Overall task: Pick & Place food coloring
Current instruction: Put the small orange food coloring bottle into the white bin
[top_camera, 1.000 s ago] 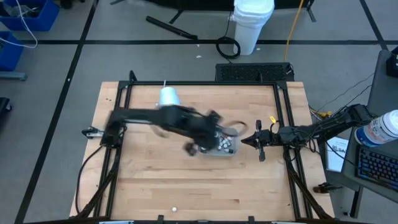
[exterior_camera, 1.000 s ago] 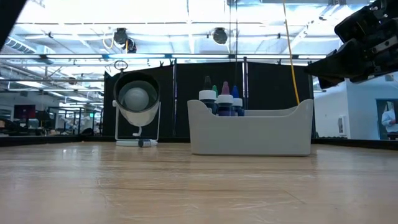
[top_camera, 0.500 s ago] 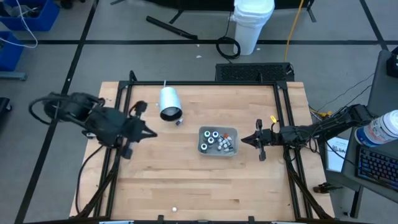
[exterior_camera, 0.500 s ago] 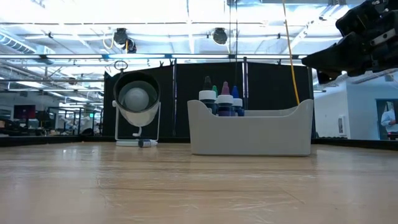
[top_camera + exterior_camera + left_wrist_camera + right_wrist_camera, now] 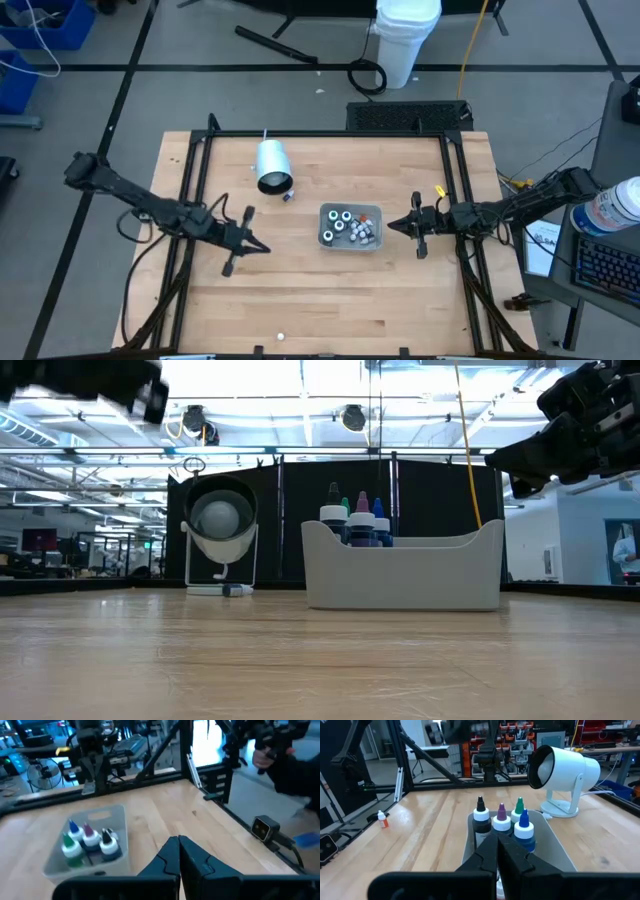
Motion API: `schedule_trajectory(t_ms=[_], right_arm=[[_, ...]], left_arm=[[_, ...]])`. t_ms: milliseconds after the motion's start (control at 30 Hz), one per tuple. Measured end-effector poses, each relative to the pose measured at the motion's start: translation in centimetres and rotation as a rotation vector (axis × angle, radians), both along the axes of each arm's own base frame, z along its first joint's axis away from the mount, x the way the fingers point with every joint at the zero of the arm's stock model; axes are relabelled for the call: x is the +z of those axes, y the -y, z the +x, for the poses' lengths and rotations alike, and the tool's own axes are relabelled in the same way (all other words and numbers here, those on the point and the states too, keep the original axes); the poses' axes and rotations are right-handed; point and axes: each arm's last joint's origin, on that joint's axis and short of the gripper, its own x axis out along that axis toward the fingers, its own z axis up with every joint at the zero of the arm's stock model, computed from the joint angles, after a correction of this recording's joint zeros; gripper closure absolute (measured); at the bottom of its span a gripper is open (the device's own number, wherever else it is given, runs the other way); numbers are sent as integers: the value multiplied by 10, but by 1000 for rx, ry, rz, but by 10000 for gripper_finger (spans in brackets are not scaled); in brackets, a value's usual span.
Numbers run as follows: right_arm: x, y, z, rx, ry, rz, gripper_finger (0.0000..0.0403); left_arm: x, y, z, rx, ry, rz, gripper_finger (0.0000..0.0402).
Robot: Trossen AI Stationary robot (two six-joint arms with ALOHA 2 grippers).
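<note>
The food coloring bottles (image 5: 501,822) stand upright, clustered in the grey tray (image 5: 371,210); one more stray bottle (image 5: 287,196) lies beside the white cylinder (image 5: 272,164). They look light, rigid and slick, best pinched around the body under the cap. Left gripper (image 5: 258,246) and right gripper (image 5: 393,226) flank the tray, jaws pressed together, empty

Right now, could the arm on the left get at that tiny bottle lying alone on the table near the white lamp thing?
Probably yes. The left gripper, shut and empty, hangs over bare wood with nothing between it and the stray bottle beside the white cylinder. The tray sits off to the side, clear of that path.
</note>
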Motion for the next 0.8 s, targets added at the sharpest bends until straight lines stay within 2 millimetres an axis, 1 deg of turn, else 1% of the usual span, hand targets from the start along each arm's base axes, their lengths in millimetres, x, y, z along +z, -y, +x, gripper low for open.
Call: schedule_trajectory(t_ms=[100, 133, 200, 300, 367, 500, 600, 733, 800], right_arm=[[0, 0, 0, -1, 0, 16, 403], [0, 0, 0, -2, -1, 20, 403], [0, 0, 0, -2, -1, 23, 403], [-1, 0, 0, -2, -7, 22, 403], [-1, 0, 0, -1, -8, 22, 403], [-2, 0, 1, 4, -12, 35, 403], [-1, 0, 1, 3, -9, 29, 403], [4, -1, 1, 7, 35, -8, 403], [-2, -2, 2, 20, -43, -48, 403]], left_arm=[[-35, -3, -8, 10, -26, -37, 396], [-44, -4, -11, 20, -31, -45, 397], [-58, -6, -16, 52, -29, -48, 399], [-73, -9, -23, 69, -31, -41, 396], [-77, -9, -25, 66, -30, -46, 395], [-77, -8, -26, 61, -36, -65, 399], [-77, -7, -26, 62, -38, -81, 389], [-69, -8, -25, 97, 61, -40, 370], [-64, -9, -24, 129, 116, -20, 364]])
